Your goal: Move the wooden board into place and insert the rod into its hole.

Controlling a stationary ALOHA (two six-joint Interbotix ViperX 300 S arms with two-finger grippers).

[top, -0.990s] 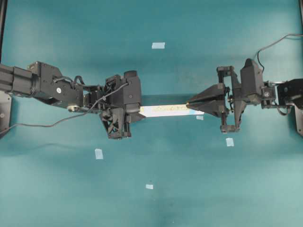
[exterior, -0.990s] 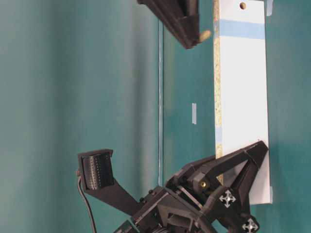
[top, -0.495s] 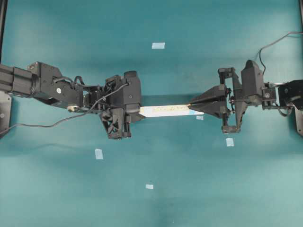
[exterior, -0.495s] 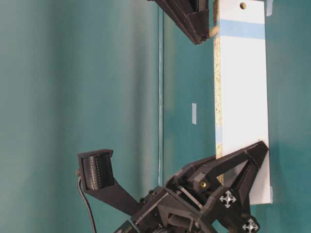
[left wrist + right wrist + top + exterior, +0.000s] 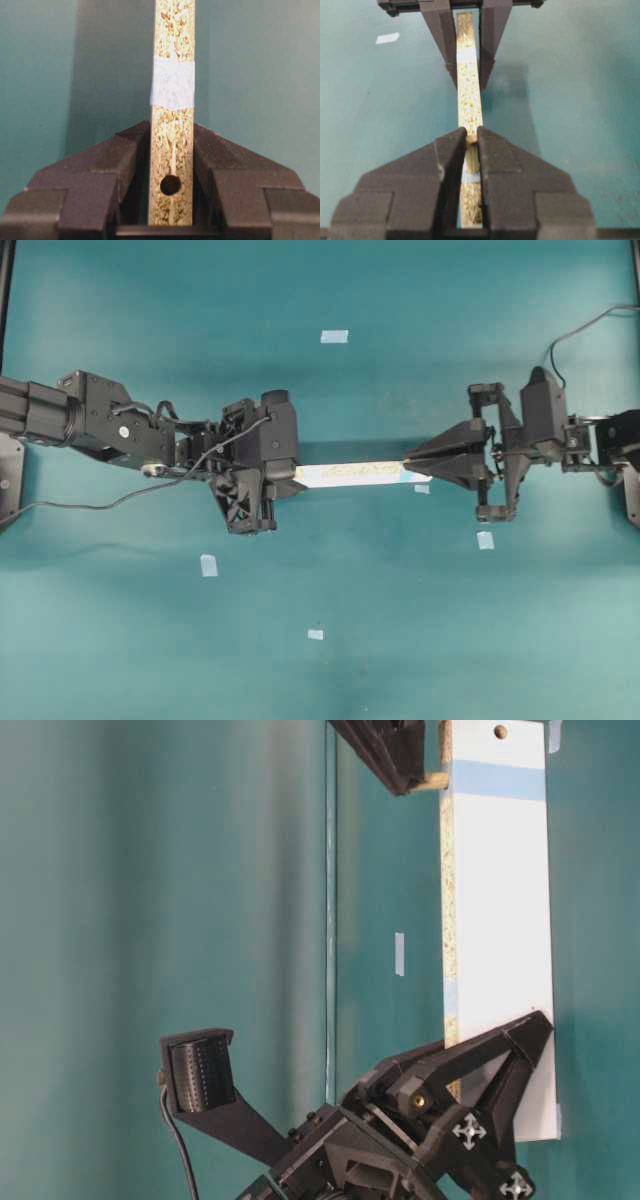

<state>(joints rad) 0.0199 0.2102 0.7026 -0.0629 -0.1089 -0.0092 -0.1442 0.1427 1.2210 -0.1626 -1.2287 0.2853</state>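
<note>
overhead view: teal desk (image 5: 400, 640), then the long white-faced chipboard wooden board (image 5: 350, 473) held on edge above it, left claw (image 5: 171, 165) clamped on one end; right claw (image 5: 471, 145) pinches the tiny cream peg rod (image 5: 432, 782), touching the board's speckled edge at the opposite end

Even, fairly bright light falls from above on the teal tabletop (image 5: 400, 660), with no hard glare anywhere. In the overhead view the arms throw only soft, blurry-edged shadows just beside themselves. The picture there looks a bit grainy and soft. In the left wrist view a broad dark shadow lies left of the wooden board (image 5: 172, 60), whose speckled edge is sharp, while the near pincer (image 5: 170, 200) blurs slightly. The table-level view darkens toward its left side.
</note>
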